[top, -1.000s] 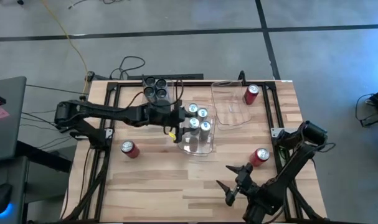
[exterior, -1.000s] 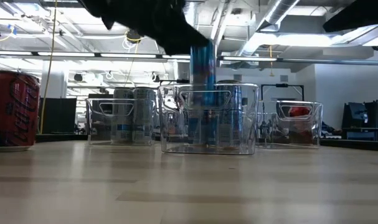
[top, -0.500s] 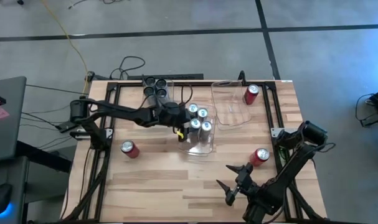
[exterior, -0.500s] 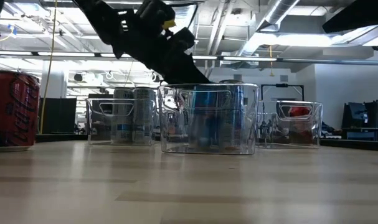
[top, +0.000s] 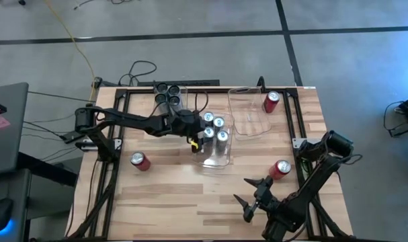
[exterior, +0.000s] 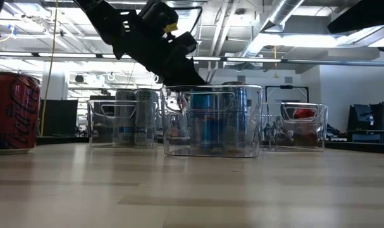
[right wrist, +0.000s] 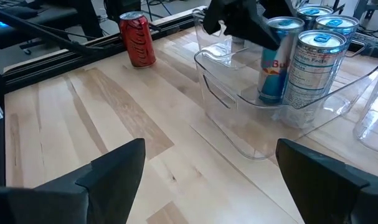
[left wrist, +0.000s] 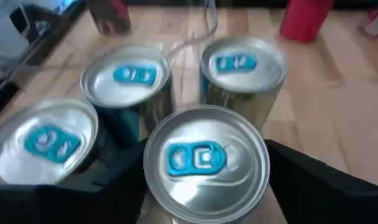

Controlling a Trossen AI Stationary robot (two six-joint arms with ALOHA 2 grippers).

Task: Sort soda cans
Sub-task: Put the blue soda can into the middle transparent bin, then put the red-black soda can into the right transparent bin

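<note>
Several silver-blue soda cans stand upright in the middle clear bin (top: 217,163). My left gripper (left wrist: 204,186) reaches into that bin from the table's left, open, one finger on each side of the can nearest it (left wrist: 204,158). That can (top: 209,132) stands on the bin's floor. Red cans stand on the table at the left (top: 139,160) and right (top: 280,168), and a third (top: 271,101) just right of the far right bin. Dark cans (top: 169,97) fill the far left bin. My right gripper (top: 254,195) hangs open near the table's front edge, holding nothing. My left gripper has its fingers (left wrist: 120,186) on either side of the upper wall of the silver-blue can, slanting down from the table's left. The can's rim (left wrist: 152,163) hides the pads, so I cannot tell whether they touch it. The can stands upright on the bin's floor.
Black rails (top: 116,134) frame the table's left, far and right sides. Bare wood (top: 183,195) lies in front of the bins, between the left red can and my right gripper. In the low view the left red can (exterior: 13,111) is close to the camera.
My left gripper has come down and a little toward the table's right with the silver-blue can. The can hung above the middle bin's rim a second ago and now stands inside the bin beside the other cans. The right arm has kept still.
</note>
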